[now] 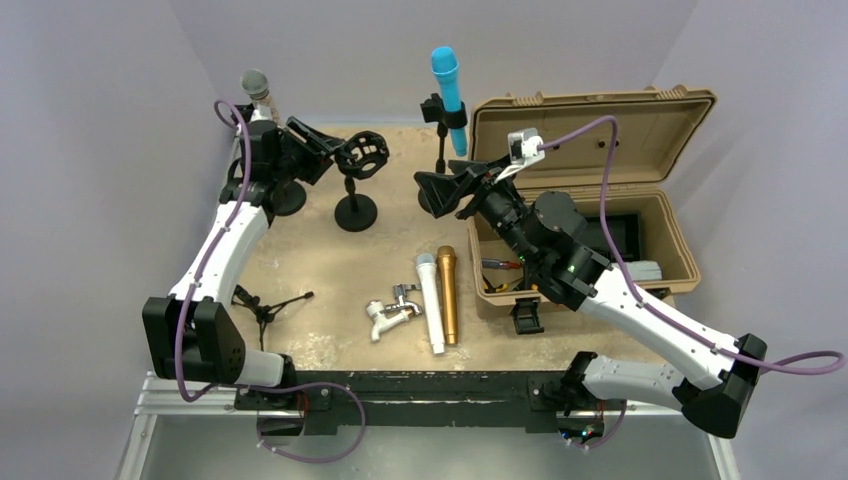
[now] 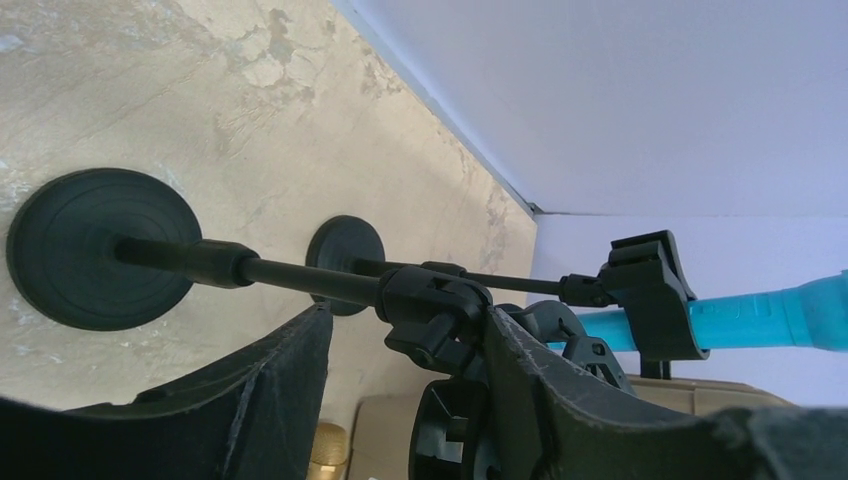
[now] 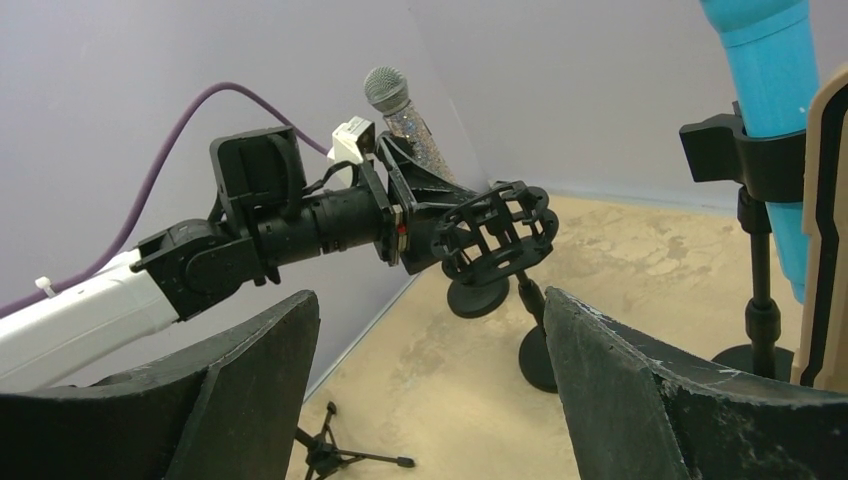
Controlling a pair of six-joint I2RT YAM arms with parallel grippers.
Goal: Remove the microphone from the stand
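Observation:
A blue microphone [image 1: 447,80] stands upright in a black clip [image 1: 447,113] on a stand at the back centre; it also shows in the left wrist view [image 2: 760,315] and the right wrist view [image 3: 765,50]. A grey-headed microphone [image 1: 255,85] stands in a stand at the back left, behind my left arm. My left gripper [image 1: 335,150] is open, its fingers either side of the swivel joint [image 2: 435,300] of an empty shock mount [image 1: 362,152]. My right gripper [image 1: 440,190] is open and empty, high beside the blue microphone's stand.
A white microphone [image 1: 430,300], a gold microphone [image 1: 447,295] and a white and chrome tap lie at the front centre. A small black tripod [image 1: 262,305] lies at the front left. An open tan case [image 1: 600,200] stands at the right.

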